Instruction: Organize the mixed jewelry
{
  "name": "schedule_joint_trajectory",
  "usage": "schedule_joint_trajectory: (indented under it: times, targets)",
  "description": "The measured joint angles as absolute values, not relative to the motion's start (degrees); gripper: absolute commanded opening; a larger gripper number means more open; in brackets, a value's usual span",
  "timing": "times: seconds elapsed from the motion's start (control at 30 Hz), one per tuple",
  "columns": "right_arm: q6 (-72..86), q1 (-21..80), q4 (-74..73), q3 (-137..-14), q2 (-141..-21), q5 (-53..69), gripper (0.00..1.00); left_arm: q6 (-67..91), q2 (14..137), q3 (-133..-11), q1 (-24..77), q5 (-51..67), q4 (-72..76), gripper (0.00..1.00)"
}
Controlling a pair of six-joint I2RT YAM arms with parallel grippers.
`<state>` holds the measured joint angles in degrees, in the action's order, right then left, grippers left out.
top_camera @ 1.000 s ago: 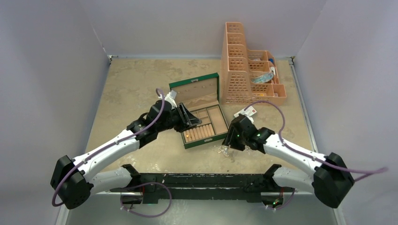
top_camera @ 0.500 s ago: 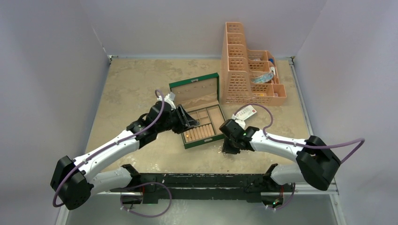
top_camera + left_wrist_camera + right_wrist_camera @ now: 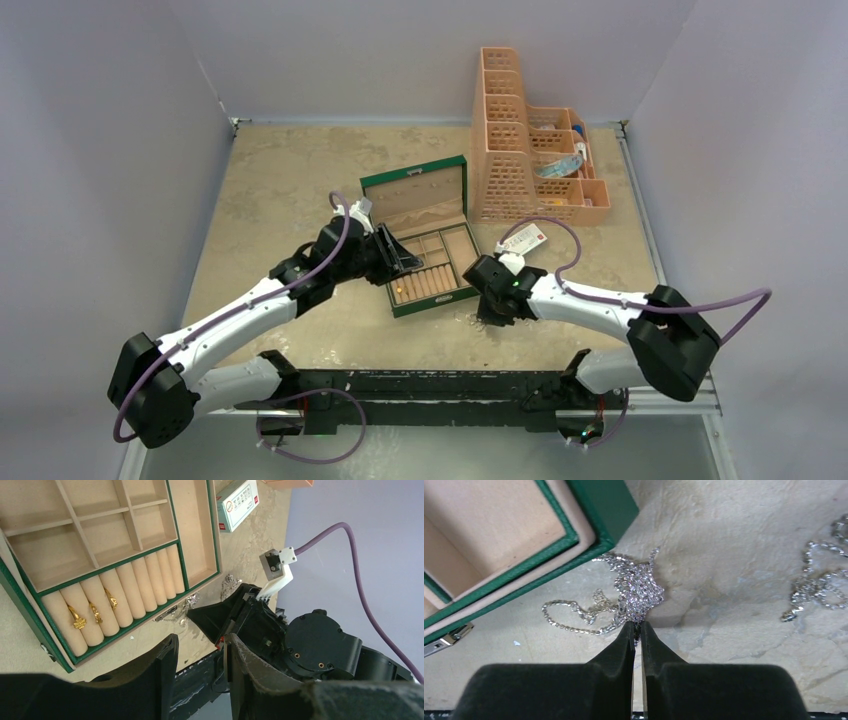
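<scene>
Right gripper pinches silvery chain beside green box; another chain apart

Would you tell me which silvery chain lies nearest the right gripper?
The bunched chain by the green box corner, at the gripper tips; the other chain lies apart.

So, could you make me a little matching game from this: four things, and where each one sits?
Things
1. gold rings
2. silvery chain
3. white card box
4. peach basket organizer

Places
A. far right part of the table, by the back wall
B. on the table, at the right gripper tips
C. on the padded rolls in the green jewelry box
D. lying flat on the table between the jewelry box and the organizer

Pairs: 1-C, 2-B, 3-D, 4-A.
</scene>
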<state>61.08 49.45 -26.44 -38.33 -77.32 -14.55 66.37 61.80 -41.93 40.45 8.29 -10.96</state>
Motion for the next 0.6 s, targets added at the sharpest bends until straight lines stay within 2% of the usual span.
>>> schedule_joint_trajectory:
  times: [0.27, 0.4, 0.6]
  targets:
    - [61.8, 49.5, -28.3, -38.3, -75.6, -15.6, 0.07, 66.4, 61.8, -41.4, 40.2, 8.7, -10.9, 0.38]
    - [61.9, 49.5, -28.1, -38.2, -74.8, -15.5, 0.00, 66.4, 61.8, -41.4, 40.2, 8.8, -10.9, 0.38]
    - [62.0, 49.5, -28.3, -38.1, -74.4, -15.6, 0.00, 66.4, 61.8, -41.3, 40.2, 9.2, -10.8, 0.38]
